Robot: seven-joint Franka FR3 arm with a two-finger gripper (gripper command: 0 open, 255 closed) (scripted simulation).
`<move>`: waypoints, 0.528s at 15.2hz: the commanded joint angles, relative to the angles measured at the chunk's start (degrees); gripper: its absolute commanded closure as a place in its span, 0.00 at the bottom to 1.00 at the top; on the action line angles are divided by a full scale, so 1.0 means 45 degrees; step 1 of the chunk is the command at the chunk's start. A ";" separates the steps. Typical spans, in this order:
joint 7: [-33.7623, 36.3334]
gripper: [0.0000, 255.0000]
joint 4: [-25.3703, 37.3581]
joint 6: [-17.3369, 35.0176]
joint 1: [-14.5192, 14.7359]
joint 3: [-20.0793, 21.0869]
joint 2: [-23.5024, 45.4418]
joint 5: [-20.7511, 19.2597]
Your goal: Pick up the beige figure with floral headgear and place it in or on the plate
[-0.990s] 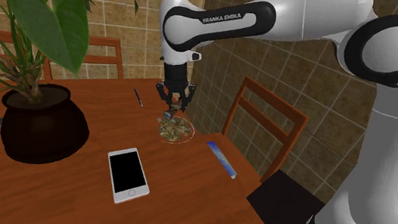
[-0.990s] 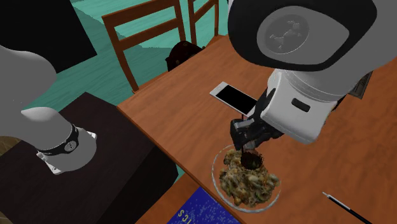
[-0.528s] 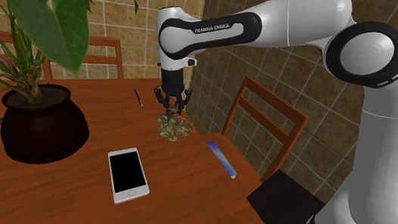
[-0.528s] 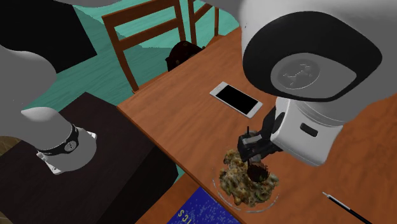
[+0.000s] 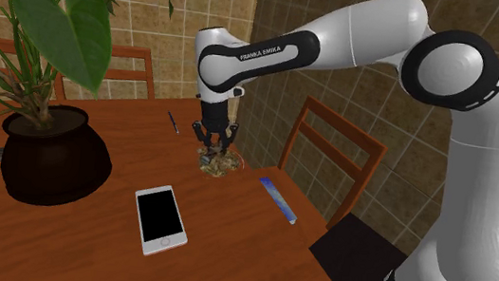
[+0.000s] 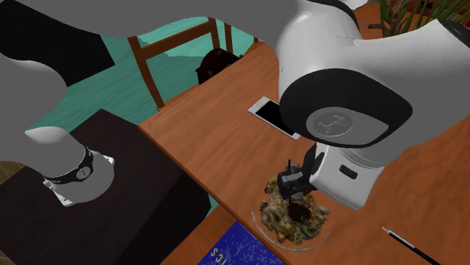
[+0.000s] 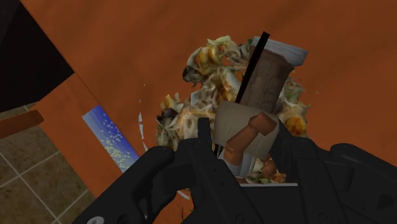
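All-black two-finger gripper [image 7: 243,145] hanging low over a round clear plate [image 6: 265,227] heaped with mottled green-and-tan food, fingers narrowly parted and clasping a small beige figure [image 7: 236,122] with a dark brown top, figure sitting right above the plate's middle, brown wooden table [image 5: 84,242] lying underneath.

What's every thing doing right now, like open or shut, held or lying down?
Black two-finger gripper: shut on the figure, low over the plate.
Beige and brown figure: held, not let go yet.
Clear round plate: heaped with mixed food.
White phone: lying flat, screen dark.
Blue book: shut, lying flat.
Dark plant pot: upright.
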 commanded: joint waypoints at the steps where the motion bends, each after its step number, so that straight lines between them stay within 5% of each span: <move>1: 0.0003 1.00 -0.0026 0.0085 0.0001 -0.0007 0.0051 -0.0013; 7: 0.0003 1.00 -0.0026 0.0085 0.0000 -0.0007 0.0051 -0.0014; 8: 0.0007 0.00 -0.0023 0.0085 0.0003 -0.0005 0.0054 -0.0014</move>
